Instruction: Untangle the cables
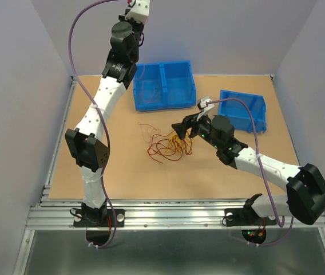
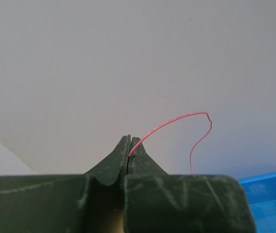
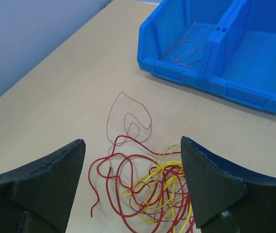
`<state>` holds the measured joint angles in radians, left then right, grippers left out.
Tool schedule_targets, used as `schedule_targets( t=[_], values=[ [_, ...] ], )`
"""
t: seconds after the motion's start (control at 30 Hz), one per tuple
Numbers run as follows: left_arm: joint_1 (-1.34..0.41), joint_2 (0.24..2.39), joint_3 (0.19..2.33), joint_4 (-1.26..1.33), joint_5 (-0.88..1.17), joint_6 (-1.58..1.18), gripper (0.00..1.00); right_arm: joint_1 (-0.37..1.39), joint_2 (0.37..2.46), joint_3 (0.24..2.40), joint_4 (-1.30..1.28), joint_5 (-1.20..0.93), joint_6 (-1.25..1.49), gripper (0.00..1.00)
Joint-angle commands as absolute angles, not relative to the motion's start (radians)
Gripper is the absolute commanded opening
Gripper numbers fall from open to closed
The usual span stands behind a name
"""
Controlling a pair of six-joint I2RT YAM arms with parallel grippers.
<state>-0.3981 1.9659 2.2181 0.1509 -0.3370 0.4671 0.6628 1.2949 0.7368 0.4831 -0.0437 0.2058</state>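
Left pincer (image 2: 129,145) clamps one red wire (image 2: 177,119); right pincer (image 3: 132,145) gapes.
The tangled cables (image 3: 147,187) lie on the worktop (image 3: 55,97) beneath the right pincer, between its spread jaws; the red wire arcs right from the closed tips.

Most of the cables (image 3: 147,189) sit in one loose tangle on the tabletop (image 3: 70,97), red loops outside with yellow and orange strands knotted through the middle, and a thinner dark red-brown wire (image 3: 129,116) curls out of the pile's far edge in skinny loops. Another hair-thin wire (image 3: 182,48) lies coiled in the left compartment of the blue bin (image 3: 177,73), well apart from the pile. One pinkish-red wire (image 2: 177,118) hangs in the air, one end pinched in the closed tips of the left gripper (image 2: 129,143), arcing up and right, then dropping down.
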Motion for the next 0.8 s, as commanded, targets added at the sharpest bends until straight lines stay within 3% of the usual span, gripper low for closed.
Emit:
schedule_targets(
  t=[0.0,0.4,0.77],
  values=[
    [-0.402,1.868,2.220,0.236,-0.347,0.466,0.00,0.672,1.290,0.733,0.532,-0.031,0.199,0.84],
    [-0.425,1.802,2.209,0.296,-0.356,0.491,0.00,0.672,1.287,0.732,0.534,-0.032,0.199,0.84],
    [-0.454,1.874,2.252,0.307,-0.376,0.495,0.00,0.672,1.292,0.733,0.532,-0.029,0.198,0.84]
  ],
)
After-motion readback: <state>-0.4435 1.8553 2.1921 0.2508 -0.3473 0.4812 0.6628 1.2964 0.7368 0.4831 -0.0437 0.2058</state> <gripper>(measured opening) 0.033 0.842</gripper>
